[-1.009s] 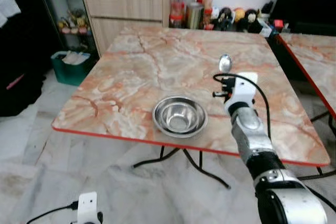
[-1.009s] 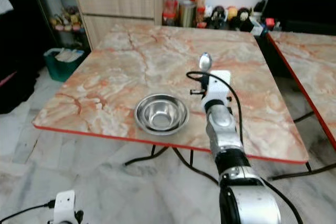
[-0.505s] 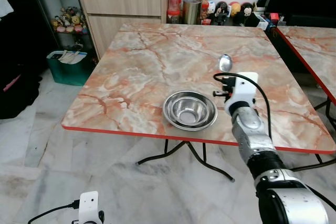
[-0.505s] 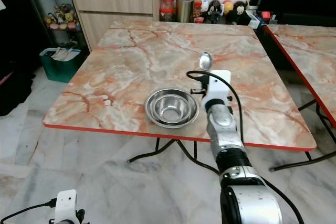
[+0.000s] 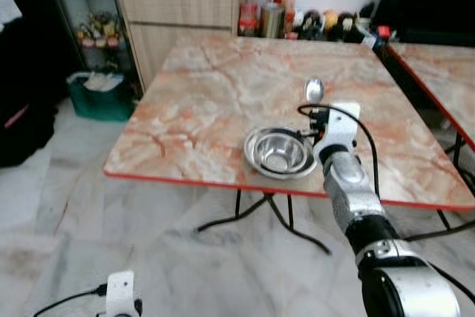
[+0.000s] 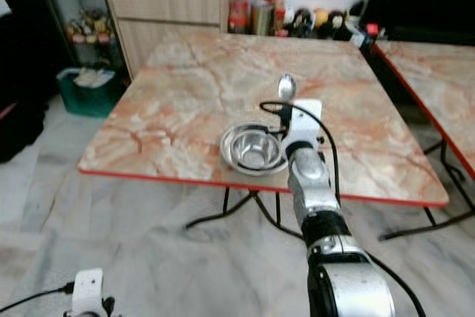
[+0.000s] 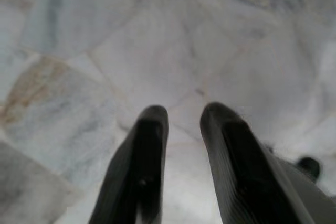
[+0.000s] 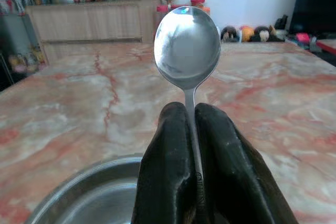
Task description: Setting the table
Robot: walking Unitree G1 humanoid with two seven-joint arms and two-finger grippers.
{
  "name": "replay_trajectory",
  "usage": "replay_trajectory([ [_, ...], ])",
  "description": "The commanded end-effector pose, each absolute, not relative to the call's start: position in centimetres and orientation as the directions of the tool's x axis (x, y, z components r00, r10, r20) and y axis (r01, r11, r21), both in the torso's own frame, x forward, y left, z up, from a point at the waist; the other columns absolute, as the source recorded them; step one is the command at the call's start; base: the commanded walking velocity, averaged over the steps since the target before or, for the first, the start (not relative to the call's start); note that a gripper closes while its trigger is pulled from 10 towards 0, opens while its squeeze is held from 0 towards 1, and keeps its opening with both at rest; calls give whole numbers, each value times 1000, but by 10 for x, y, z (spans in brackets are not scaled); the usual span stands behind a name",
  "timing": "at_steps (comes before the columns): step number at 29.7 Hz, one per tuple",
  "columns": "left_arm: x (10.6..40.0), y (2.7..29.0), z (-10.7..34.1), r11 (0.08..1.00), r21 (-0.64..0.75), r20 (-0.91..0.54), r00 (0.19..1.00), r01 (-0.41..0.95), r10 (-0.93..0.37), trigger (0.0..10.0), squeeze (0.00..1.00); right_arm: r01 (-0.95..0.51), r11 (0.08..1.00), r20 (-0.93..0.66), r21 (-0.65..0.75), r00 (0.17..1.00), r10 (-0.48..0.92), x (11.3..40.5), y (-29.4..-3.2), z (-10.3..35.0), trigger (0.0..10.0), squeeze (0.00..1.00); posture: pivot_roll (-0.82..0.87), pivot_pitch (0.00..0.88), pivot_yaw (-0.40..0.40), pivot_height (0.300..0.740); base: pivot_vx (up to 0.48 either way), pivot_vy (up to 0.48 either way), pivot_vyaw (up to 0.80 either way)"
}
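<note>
Two steel bowls sit near the marble table (image 5: 208, 109)'s front edge, the smaller inside the larger. My right gripper (image 8: 195, 129) pinches the spoon (image 8: 187, 43) upright at their three o'clock. Left gripper (image 7: 181, 124) hangs over floor, fingers slightly parted.

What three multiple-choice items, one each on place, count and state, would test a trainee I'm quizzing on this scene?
1. Where are the steel bowls?
A. near the table's front edge
B. on the floor
C. on the cabinet

2. How many spoons does the right end effector hold?
A. none
B. one
C. three

3. How does the left end effector stand?
A. shut on a cup
B. open over the floor
C. inside the bowls

Key: 1 A, the bowls sit by the red rim; 2 B, one spoon pinched by the handle; 3 B, fingers apart above marble tiles.
</note>
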State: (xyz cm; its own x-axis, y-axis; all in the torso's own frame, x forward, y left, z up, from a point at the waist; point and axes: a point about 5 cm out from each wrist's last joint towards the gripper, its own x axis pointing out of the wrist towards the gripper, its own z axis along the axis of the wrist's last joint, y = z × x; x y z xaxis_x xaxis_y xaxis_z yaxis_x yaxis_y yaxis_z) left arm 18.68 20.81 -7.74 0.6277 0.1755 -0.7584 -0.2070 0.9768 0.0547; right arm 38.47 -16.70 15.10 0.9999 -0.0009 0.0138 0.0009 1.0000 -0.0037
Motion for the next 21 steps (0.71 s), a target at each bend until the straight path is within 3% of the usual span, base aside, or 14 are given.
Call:
replay_trajectory([
  [1,185,217,-77,972,70,-758,622,-223,197,10000,0,-3,1000,-5,6,1000,3,383,-164,145,10000,0,66,0,12,740,0,0,0],
  [10,186,217,-76,973,74,-755,625,-219,198,10000,0,2,1000,-7,14,1000,-2,382,-165,144,10000,0,68,0,12,740,238,0,0],
  [16,186,217,-76,973,73,-754,627,-218,197,10000,0,3,1000,-5,16,1000,-3,382,-166,144,10000,0,68,0,13,740,273,0,-525],
  [21,187,216,-76,973,73,-751,630,-217,197,10000,0,3,1000,-4,10,1000,-3,382,-166,144,10000,0,69,0,12,740,277,0,0],
])
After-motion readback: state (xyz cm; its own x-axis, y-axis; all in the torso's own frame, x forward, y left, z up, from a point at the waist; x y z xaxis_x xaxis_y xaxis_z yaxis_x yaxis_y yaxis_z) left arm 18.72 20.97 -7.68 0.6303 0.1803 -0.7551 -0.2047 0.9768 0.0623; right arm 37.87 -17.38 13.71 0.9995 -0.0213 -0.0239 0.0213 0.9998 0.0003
